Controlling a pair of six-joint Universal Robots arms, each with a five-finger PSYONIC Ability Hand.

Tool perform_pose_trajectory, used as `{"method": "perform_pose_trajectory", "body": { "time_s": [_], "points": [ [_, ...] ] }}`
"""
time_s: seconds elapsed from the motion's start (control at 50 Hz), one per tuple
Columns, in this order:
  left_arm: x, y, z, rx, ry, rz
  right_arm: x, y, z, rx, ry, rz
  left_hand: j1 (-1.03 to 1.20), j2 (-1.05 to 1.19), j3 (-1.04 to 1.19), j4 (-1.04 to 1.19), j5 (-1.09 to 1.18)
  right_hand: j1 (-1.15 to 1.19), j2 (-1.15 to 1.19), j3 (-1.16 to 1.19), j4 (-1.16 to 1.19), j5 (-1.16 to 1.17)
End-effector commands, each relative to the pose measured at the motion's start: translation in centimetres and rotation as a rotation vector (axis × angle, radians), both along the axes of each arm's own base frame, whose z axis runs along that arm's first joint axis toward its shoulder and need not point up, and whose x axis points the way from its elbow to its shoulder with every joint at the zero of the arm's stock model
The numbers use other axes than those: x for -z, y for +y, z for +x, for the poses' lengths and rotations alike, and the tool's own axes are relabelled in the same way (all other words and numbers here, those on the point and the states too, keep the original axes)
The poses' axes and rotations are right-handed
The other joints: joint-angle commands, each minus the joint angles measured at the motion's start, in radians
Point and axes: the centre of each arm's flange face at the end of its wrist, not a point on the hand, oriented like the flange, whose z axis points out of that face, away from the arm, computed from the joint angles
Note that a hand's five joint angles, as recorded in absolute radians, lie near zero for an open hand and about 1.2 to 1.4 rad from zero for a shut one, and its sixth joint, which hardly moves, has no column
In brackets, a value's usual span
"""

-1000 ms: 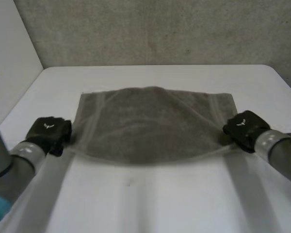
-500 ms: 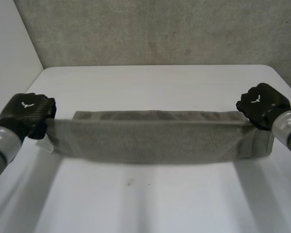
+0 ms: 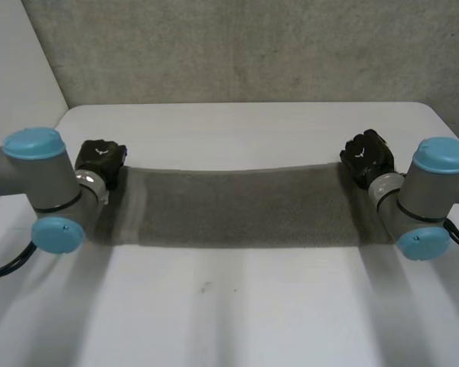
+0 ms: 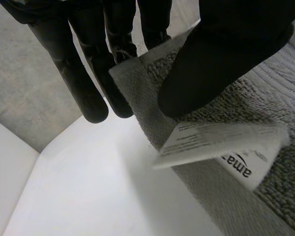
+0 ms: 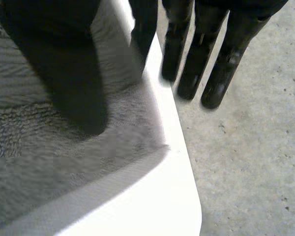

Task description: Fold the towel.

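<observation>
Between our hands, in the head view, the towel (image 3: 245, 208) stretches crosswise over the table (image 3: 245, 306) as a grey band, with the left hand (image 3: 101, 157) and right hand (image 3: 365, 155) at opposite ends, equally near. At the left wrist, thumb and fingers (image 4: 88, 83) pinch a corner by a white label (image 4: 211, 140). At the right wrist, the thumb pins the far ribbed corner against the fingers (image 5: 142, 39).

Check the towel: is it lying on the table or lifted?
Lifted. The towel hangs stretched between the left hand and right hand, each pinching a corner; whether it is folded, cannot tell.
</observation>
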Motion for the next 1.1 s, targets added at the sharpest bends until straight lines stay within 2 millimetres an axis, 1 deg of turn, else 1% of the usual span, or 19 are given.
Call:
{"method": "perform_pose_trajectory", "body": {
  "time_s": [0.02, 0.08, 0.1, 0.14, 0.16, 0.18, 0.2, 0.22, 0.26, 0.32, 0.36, 0.4, 0.48, 0.52, 0.66, 0.7, 0.78, 0.9, 1.1],
  "points": [
    [0.8, 0.1, -0.8, -0.004, -0.007, 0.007, -0.4, -0.6, 0.2, -0.005, -0.017, -0.023, -0.951, -0.960, -0.959, -0.960, -0.961, -0.678, -0.614, -0.640, -0.644, -0.635],
    [0.5, 0.5, -1.3, -0.002, -0.008, 0.001, -1.3, -0.6, 0.3, -0.002, -0.032, -0.037, -0.951, -0.960, -0.959, -0.960, -0.961, -0.678, -0.614, -0.640, -0.644, -0.635],
    [0.3, 0.8, -1.5, 0.005, -0.007, -0.001, -2.6, -0.6, 0.3, 0.002, -0.059, -0.055, -0.951, -0.960, -0.959, -0.960, -0.961, -0.678, -0.614, -0.640, -0.644, -0.635],
    [-1.0, 1.1, -1.7, 0.010, -0.001, -0.023, -5.4, -0.1, 0.0, 0.011, -0.147, -0.073, -0.951, -0.960, -0.959, -0.960, -0.961, -0.678, -0.614, -0.640, -0.644, -0.635],
    [-2.6, 1.5, -1.6, 0.011, 0.008, -0.052, -5.4, -0.1, 0.0, 0.011, -0.148, -0.073, -0.951, -0.960, -0.959, -0.960, -0.961, -0.678, -0.614, -0.640, -0.644, -0.635],
    [-2.7, 1.5, -1.6, 0.011, 0.008, -0.052, -6.7, 0.3, -0.1, 0.016, -0.198, -0.073, -0.951, -0.960, -0.959, -0.960, -0.961, -0.678, -0.614, -0.640, -0.644, -0.635],
    [-4.1, 2.0, -1.6, 0.013, 0.014, -0.074, -8.2, 0.9, -0.4, 0.022, -0.249, -0.076, -0.951, -0.960, -0.959, -0.960, -0.961, -0.678, -0.614, -0.640, -0.644, -0.635],
    [-5.3, 2.7, -1.4, 0.014, 0.021, -0.090, -8.2, 0.9, -0.4, 0.022, -0.250, -0.076, -0.951, -0.960, -0.959, -0.960, -0.961, -0.678, -0.614, -0.640, -0.644, -0.635],
    [-6.4, 3.4, -1.2, 0.015, 0.026, -0.103, -10.9, 2.5, -1.1, 0.032, -0.341, -0.076, -0.951, -0.960, -0.959, -0.960, -0.961, -0.678, -0.614, -0.640, -0.644, -0.635],
    [-8.9, 5.4, -0.7, 0.017, 0.037, -0.135, -11.9, 3.7, -1.4, 0.032, -0.373, -0.063, -0.951, -0.960, -0.959, -0.960, -0.961, -0.678, -0.614, -0.640, -0.644, -0.635],
    [-9.9, 6.4, -0.4, 0.016, 0.042, -0.146, -13.1, 6.0, -1.9, 0.040, -0.405, 0.001, -0.951, -0.960, -0.959, -0.960, -0.961, -0.678, -0.614, -0.640, -0.644, -0.635],
    [-10.7, 7.4, -0.1, 0.016, 0.048, -0.154, -13.2, 7.1, -2.1, 0.049, -0.412, 0.051, -0.951, -0.960, -0.959, -0.960, -0.961, -0.678, -0.614, -0.640, -0.644, -0.635],
    [-12.3, 10.1, 0.7, 0.012, 0.104, -0.168, -12.5, 8.9, -2.8, 0.085, -0.425, 0.182, -0.951, -0.960, -0.959, -0.960, -0.961, -0.678, -0.614, -0.640, -0.644, -0.635],
    [-12.6, 10.9, 1.0, 0.010, 0.134, -0.168, -11.0, 9.7, -4.1, 0.151, -0.452, 0.308, -0.951, -0.960, -0.959, -0.960, -0.961, -0.678, -0.614, -0.640, -0.644, -0.635],
    [-12.8, 13.5, 1.7, 0.006, 0.225, -0.144, -8.1, 10.5, -6.1, 0.200, -0.490, 0.427, -0.951, -0.960, -0.959, -0.960, -0.961, -0.607, -0.543, -0.568, -0.572, -0.563],
    [-12.6, 13.7, 1.8, 0.003, 0.225, -0.138, -7.5, 10.5, -6.6, 0.194, -0.499, 0.432, -0.951, -0.960, -0.959, -0.960, -0.961, -0.600, -0.537, -0.562, -0.566, -0.557],
    [-12.2, 13.9, 1.9, 0.001, 0.229, -0.132, -6.0, 9.7, -8.2, 0.192, -0.529, 0.410, -0.951, -0.960, -0.959, -0.960, -0.961, -0.381, -0.317, -0.342, -0.347, -0.337],
    [-11.5, 13.9, 1.9, -0.001, 0.244, -0.128, -3.4, 8.5, -8.9, 0.209, -0.527, 0.423, -0.951, -0.960, -0.959, -0.960, -0.961, -0.322, -0.258, -0.283, -0.288, -0.278],
    [-11.1, 13.9, 2.0, -0.010, 0.261, -0.117, -0.6, 7.6, -9.7, 0.247, -0.501, 0.477, -0.951, -0.960, -0.959, -0.960, -0.961, -0.316, -0.252, -0.277, -0.282, -0.272]
  ]
}}
